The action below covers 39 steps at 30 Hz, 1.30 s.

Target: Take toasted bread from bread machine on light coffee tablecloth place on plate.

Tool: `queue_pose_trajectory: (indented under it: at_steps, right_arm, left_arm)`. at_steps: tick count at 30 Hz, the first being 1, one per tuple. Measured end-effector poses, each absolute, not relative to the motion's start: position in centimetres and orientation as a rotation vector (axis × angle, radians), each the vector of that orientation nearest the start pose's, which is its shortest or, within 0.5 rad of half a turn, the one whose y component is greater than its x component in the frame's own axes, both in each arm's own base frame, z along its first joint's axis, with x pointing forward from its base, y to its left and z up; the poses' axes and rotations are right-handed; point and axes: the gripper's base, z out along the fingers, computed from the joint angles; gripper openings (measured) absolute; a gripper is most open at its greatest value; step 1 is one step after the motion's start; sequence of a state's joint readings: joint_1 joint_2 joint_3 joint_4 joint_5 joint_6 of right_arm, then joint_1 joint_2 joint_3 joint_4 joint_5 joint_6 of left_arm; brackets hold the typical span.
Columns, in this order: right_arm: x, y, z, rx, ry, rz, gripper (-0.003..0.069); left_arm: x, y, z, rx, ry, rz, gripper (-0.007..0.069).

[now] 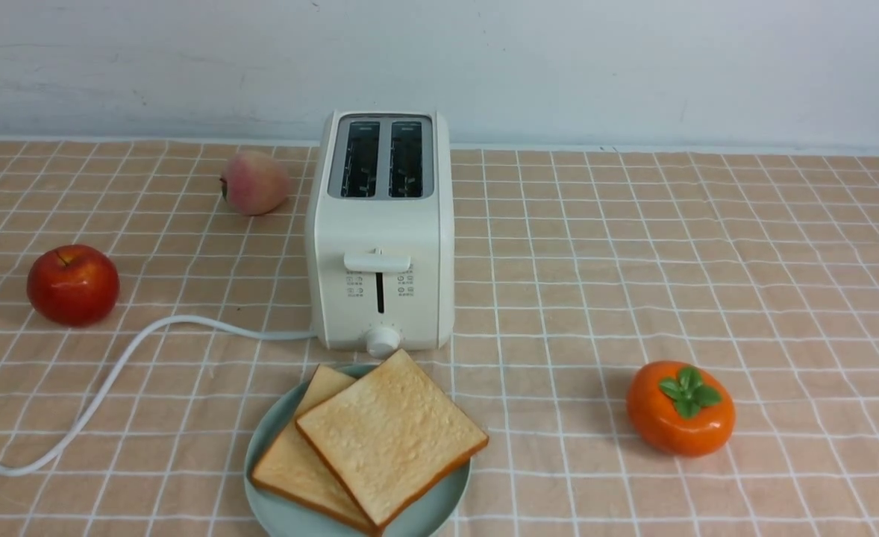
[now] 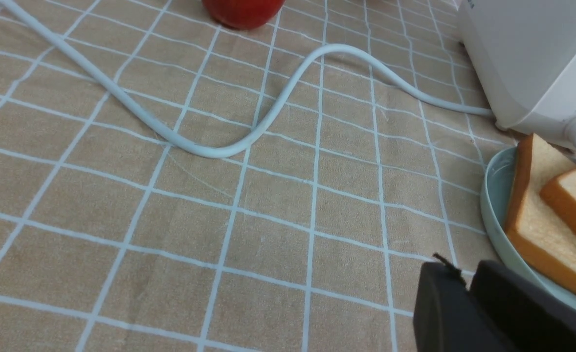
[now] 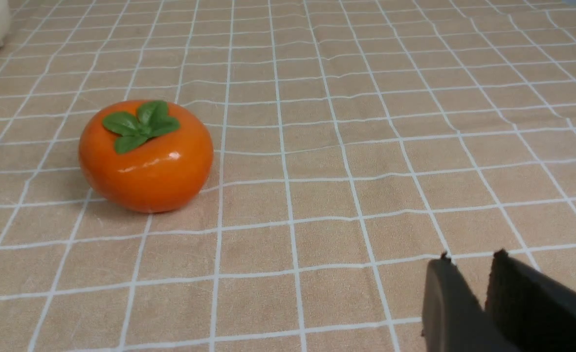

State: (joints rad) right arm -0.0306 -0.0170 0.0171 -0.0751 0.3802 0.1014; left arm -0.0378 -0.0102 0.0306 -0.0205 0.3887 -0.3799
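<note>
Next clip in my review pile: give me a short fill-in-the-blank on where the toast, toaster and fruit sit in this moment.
1. Both slices of toasted bread lie on the ____, overlapping.
2. The slots of the bread machine hold ____ slices.
3. The persimmon sits on the light coffee tablecloth to the robot's ____ of the bread machine.
4. The white cord trails across the cloth on the same side as the red ____.

Missing words: plate; no; right; apple
</note>
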Motion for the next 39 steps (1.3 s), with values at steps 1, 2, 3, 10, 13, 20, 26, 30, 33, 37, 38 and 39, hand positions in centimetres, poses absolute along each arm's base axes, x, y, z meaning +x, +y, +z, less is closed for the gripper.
queue_pose_trajectory:
  at_steps: [1,2,3,10,13,20,26,30,33,37,38,39]
  right_arm:
    - [5.19,-0.4,17.42,0.079,1.861,-0.022,0.0138]
    - [5.19,-0.4,17.42,0.08,1.861,-0.021,0.0141]
    - [5.19,-0.4,17.42,0.08,1.861,-0.021,0.0141]
    - [5.19,-0.39,17.42,0.081,1.861,-0.018,0.0149]
    - [5.19,-0.39,17.43,0.082,1.861,-0.018,0.0153]
    - [5.19,-0.39,17.43,0.083,1.861,-0.019,0.016]
    - [5.19,-0.39,17.43,0.083,1.861,-0.019,0.0166]
    - [5.19,-0.39,17.43,0.083,1.861,-0.019,0.0171]
    - [5.19,-0.39,17.43,0.083,1.861,-0.019,0.0174]
    - [5.19,-0.39,17.43,0.083,1.861,-0.019,0.0181]
    - [5.19,-0.39,17.43,0.083,1.861,-0.019,0.0181]
    - [5.19,-0.39,17.43,0.083,1.861,-0.019,0.0182]
  left_arm:
    - [5.22,-0.27,16.85,-0.337,1.874,-0.304,0.0083]
    - [5.22,-0.27,16.85,-0.337,1.874,-0.304,0.0085]
    - [5.22,-0.27,16.85,-0.337,1.874,-0.304,0.0085]
    - [5.21,-0.27,16.84,-0.337,1.876,-0.304,0.0091]
    - [5.21,-0.27,16.84,-0.337,1.876,-0.304,0.0091]
    - [5.21,-0.27,16.84,-0.337,1.876,-0.304,0.0094]
    - [5.21,-0.27,16.84,-0.337,1.876,-0.304,0.0102]
    - [5.21,-0.27,16.84,-0.337,1.876,-0.304,0.0108]
    - [5.21,-0.27,16.84,-0.337,1.876,-0.304,0.0109]
    - [5.21,-0.27,16.84,-0.337,1.876,-0.304,0.0112]
    - [5.21,-0.27,16.84,-0.337,1.876,-0.304,0.0113]
    - [5.21,-0.27,16.84,-0.337,1.876,-0.304,0.0113]
